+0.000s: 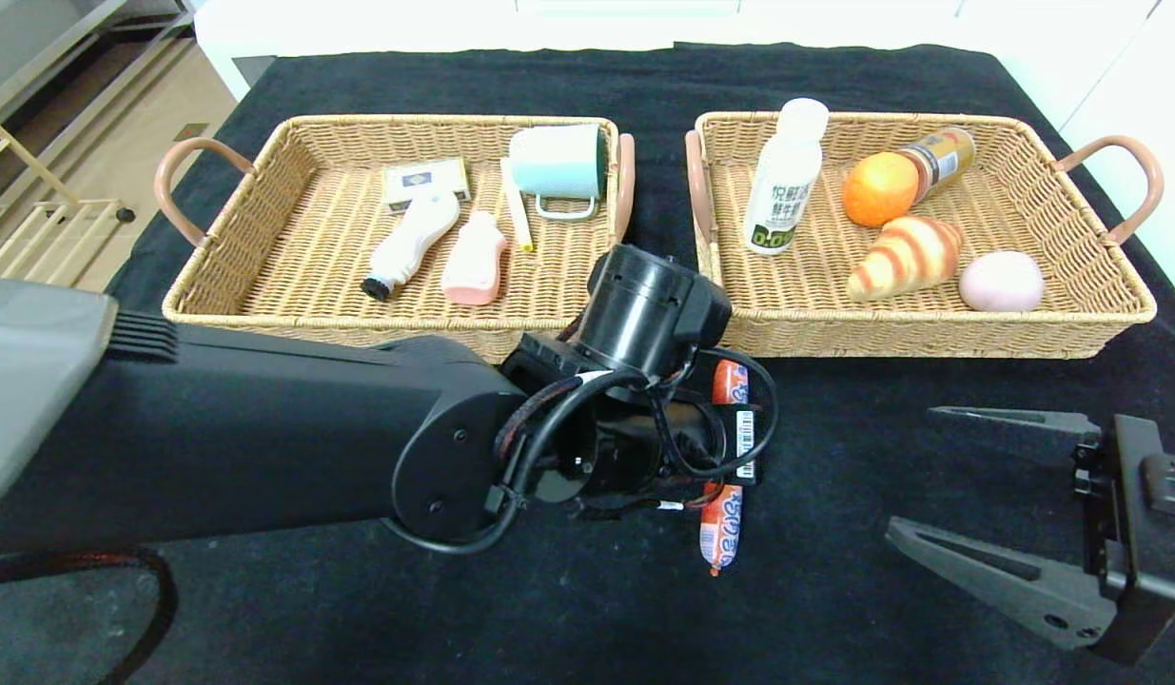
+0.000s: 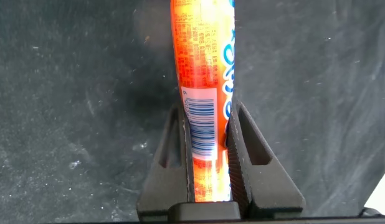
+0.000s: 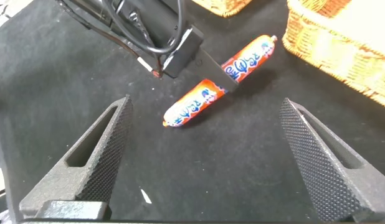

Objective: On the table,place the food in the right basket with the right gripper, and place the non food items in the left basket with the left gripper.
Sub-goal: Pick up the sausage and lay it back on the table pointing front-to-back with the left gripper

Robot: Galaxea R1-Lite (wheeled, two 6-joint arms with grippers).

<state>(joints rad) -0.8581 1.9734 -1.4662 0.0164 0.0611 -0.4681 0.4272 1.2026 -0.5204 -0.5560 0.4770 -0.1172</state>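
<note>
An orange sausage (image 1: 722, 525) in a printed wrapper lies lengthwise on the black cloth in front of the gap between the two baskets. My left gripper (image 2: 206, 111) is shut on it, one finger on each side of its barcode end. In the head view the left wrist covers that grip. The sausage also shows in the right wrist view (image 3: 194, 107), low over the cloth or touching it. My right gripper (image 1: 915, 480) is wide open and empty, to the right of the sausage near the front edge.
The left wicker basket (image 1: 264, 319) holds a mug (image 1: 558, 162), a white bottle (image 1: 411, 243), a pink bottle (image 1: 475, 262) and a small box (image 1: 425, 181). The right basket (image 1: 930, 338) holds a milk bottle (image 1: 785, 185), an orange (image 1: 878, 188), a croissant (image 1: 906, 255) and a can (image 1: 944, 157).
</note>
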